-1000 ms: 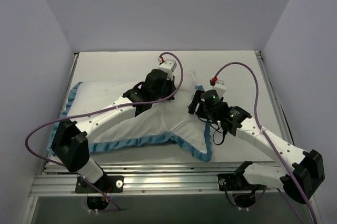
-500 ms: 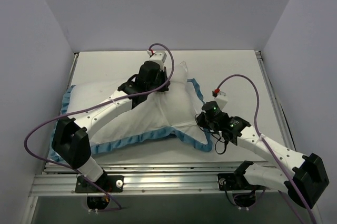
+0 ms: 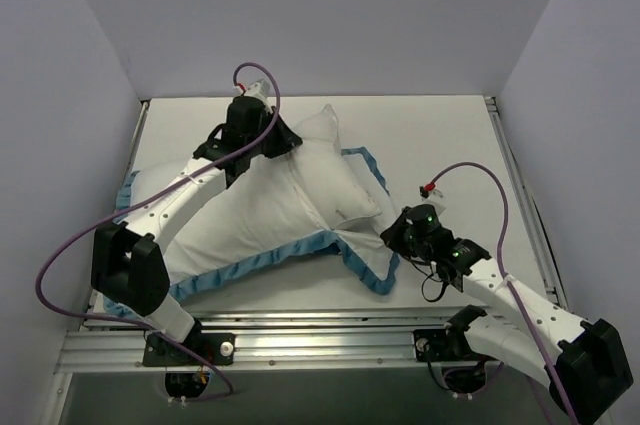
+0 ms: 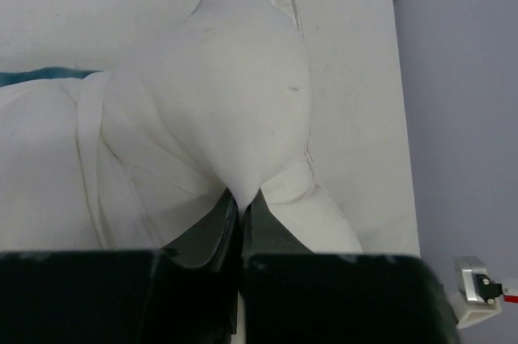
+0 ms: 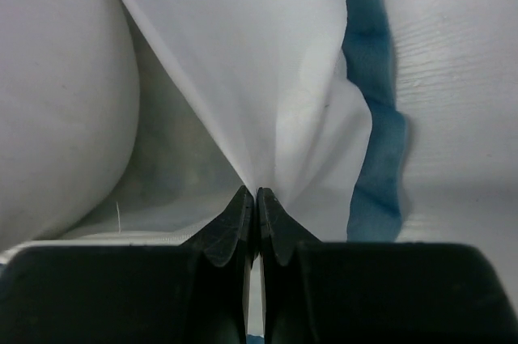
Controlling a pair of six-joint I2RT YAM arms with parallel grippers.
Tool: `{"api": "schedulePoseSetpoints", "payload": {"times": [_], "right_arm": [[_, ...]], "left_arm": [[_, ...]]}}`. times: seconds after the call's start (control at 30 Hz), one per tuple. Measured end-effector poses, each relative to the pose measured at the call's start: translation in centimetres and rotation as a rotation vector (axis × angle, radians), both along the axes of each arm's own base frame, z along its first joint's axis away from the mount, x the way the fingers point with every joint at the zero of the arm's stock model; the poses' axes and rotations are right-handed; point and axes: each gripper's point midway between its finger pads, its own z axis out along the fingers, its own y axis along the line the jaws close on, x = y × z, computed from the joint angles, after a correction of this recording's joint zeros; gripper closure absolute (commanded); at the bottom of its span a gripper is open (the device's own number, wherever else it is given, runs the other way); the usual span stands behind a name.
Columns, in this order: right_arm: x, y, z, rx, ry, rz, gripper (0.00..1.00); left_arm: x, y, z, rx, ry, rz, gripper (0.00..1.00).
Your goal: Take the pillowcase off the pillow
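Note:
The pillowcase point(image 3: 250, 220), white side up with blue ruffled trim, lies slantwise across the table. The plump white pillow point(image 3: 322, 140) sticks out of its far open end. My left gripper point(image 3: 268, 141) is shut on a pinch of the pillow point(image 4: 243, 93), jaws pressed together at the fabric point(image 4: 241, 198). My right gripper point(image 3: 393, 237) sits at the near right corner of the case. It is shut on the thin white pillowcase point(image 5: 267, 77) just inside the blue trim point(image 5: 368, 117). The pillow point(image 5: 57, 101) bulges to its left.
Grey walls point(image 3: 70, 95) close in the table on the left, far and right sides. A metal rail point(image 3: 300, 345) runs along the near edge by the arm bases. Purple cables point(image 3: 480, 180) loop above both arms.
The right gripper has shut on the pillowcase and drawn back to the near right. The left arm has pulled the pillow to the far left, so more pillow shows outside the case.

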Motion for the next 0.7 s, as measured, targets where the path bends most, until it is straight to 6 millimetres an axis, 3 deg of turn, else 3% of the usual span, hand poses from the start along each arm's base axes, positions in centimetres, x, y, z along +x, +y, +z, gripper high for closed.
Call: {"api": "schedulePoseSetpoints", "payload": {"times": [0.07,0.13,0.17,0.27,0.3,0.33,0.4,0.43,0.47,0.53,0.6,0.7], "right_arm": [[-0.2,0.5,-0.3,0.02,0.002,0.038,0.96],[-0.5,1.0,-0.5,0.031,0.004,0.083,0.84],[-0.6,1.1,-0.5,0.03,0.004,0.103,0.7],[-1.0,1.0,-0.1,0.002,0.0,0.145,0.48],[-1.0,0.7,0.6,-0.018,-0.008,0.156,0.41],[-0.7,0.5,1.6,-0.037,-0.022,0.157,0.31],[0.6,0.2,4.7,-0.073,-0.088,0.151,0.23],[1.2,0.1,6.5,-0.087,-0.124,0.152,0.17],[1.8,0.2,8.6,-0.089,-0.169,0.152,0.16],[3.0,0.8,12.7,-0.085,-0.267,0.174,0.13],[3.9,1.7,15.5,-0.079,-0.336,0.218,0.11],[4.6,3.5,16.4,-0.079,-0.367,0.314,0.08]], "left_arm": [[0.1,0.4,0.4,-0.032,0.012,0.009,0.98],[-0.2,0.0,0.9,-0.067,0.019,-0.01,0.98],[-0.3,-0.3,1.2,-0.081,0.018,-0.024,0.98],[-1.2,-1.8,1.7,-0.102,0.008,-0.086,0.96],[-1.6,-2.5,1.7,-0.096,0.001,-0.109,0.9],[-2.2,-3.2,1.7,-0.085,-0.007,-0.136,0.75],[-3.5,-4.6,1.5,-0.054,-0.022,-0.188,0.57],[-4.1,-5.1,1.5,-0.046,-0.027,-0.208,0.27],[-4.9,-5.4,1.5,-0.036,-0.033,-0.227,0.18],[-6.6,-4.9,1.7,-0.021,-0.041,-0.223,0.08],[-8.5,-3.0,2.2,0.001,-0.054,-0.182,0.03],[-11.2,0.8,3.8,0.028,-0.089,-0.081,0.06]]}}
